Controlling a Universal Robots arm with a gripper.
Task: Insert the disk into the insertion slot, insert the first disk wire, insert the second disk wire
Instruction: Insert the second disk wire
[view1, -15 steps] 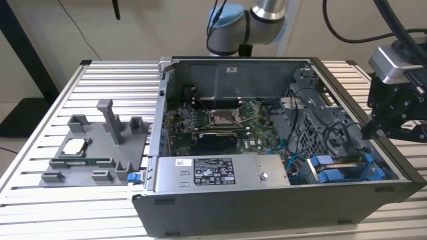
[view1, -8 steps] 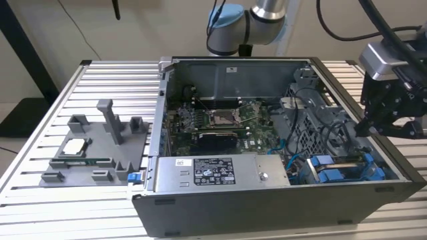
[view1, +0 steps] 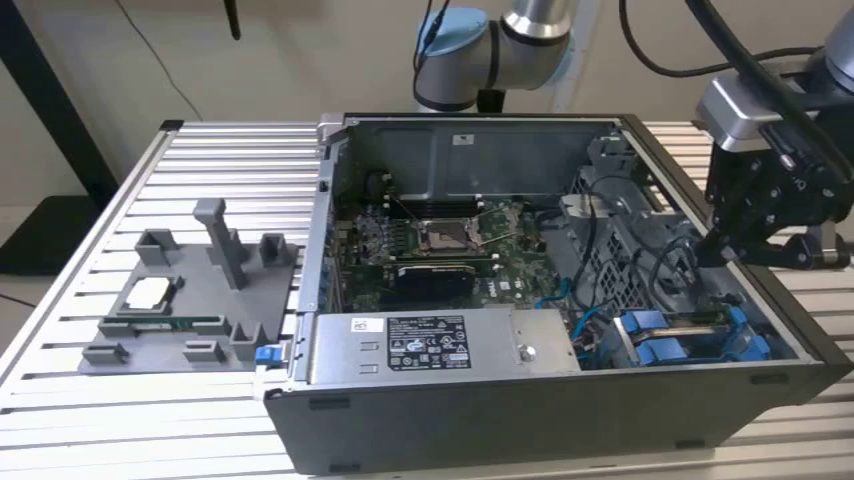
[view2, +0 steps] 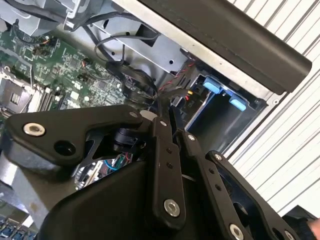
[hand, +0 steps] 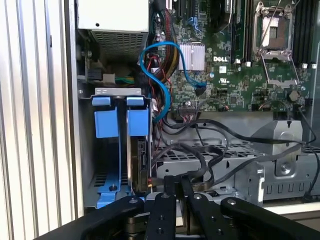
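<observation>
We see the blue-framed disk (hand: 139, 150) standing on edge in its grey slot (hand: 85, 150); the black end effector (hand: 179, 187) above it has its fingers closed on a dark cable.

The desk (view1: 200, 160) is a ribbed aluminium surface of parallel slats. An open computer case (view1: 534, 300) lies directly on it, side panel removed and interior facing up. Just beside the case, toward the exterior view's left, a grey fixture tray (view1: 187, 310) with upright posts rests flat on the slats. The slats also show alongside the case wall in both wrist views.
</observation>
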